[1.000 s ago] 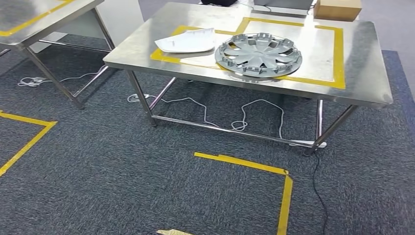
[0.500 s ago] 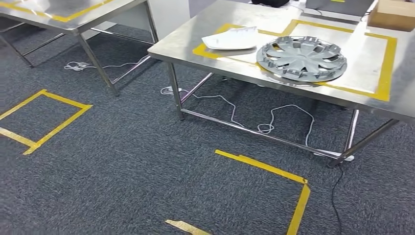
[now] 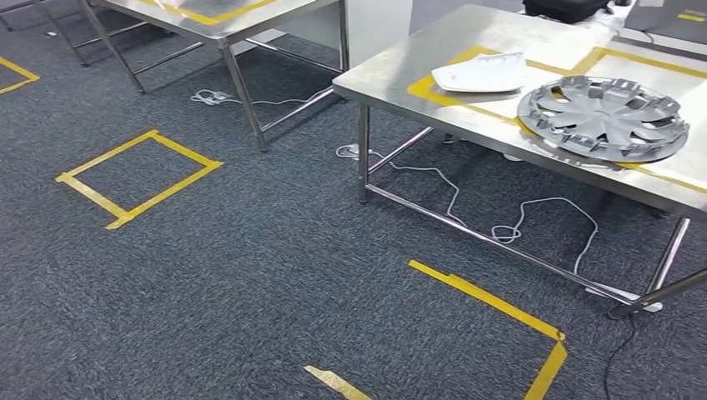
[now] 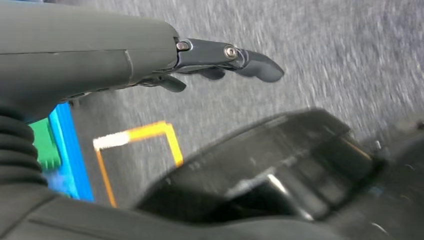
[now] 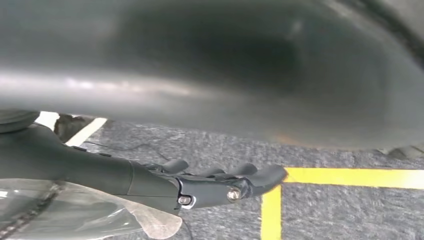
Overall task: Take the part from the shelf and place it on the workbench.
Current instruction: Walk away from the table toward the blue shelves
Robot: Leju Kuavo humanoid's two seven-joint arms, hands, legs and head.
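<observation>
The wheel cover (image 3: 604, 117) is lying flat on the steel desk (image 3: 392, 77), inside the yellow tape frame, and a white panel (image 3: 482, 75) is resting just beside it nearer the desk's corner. Since a part is already sitting on the desk and no shelf is showing ahead of you, you are most likely between placements, either finishing this one or setting off for another pick; which of the two cannot be told. Both of your hands are hanging low beside the body, well apart from the wheel cover and below desk height. The left hand (image 4: 220, 60) is holding nothing, its fingers (image 4: 260, 67) stretching out loosely over the grey carpet. The right hand (image 5: 215, 182) is empty too, its fingers (image 5: 265, 175) lying nearly straight and slightly spread above a yellow floor line. If another part is wanted, you are going to need the shelf in front of you before either arm lifts. A taped square (image 3: 137, 179) is marking the carpet off to the left, a second desk (image 3: 242, 21) is standing beyond it, and white cables (image 3: 467, 208) are trailing under the near desk, so be watching your footing there.
</observation>
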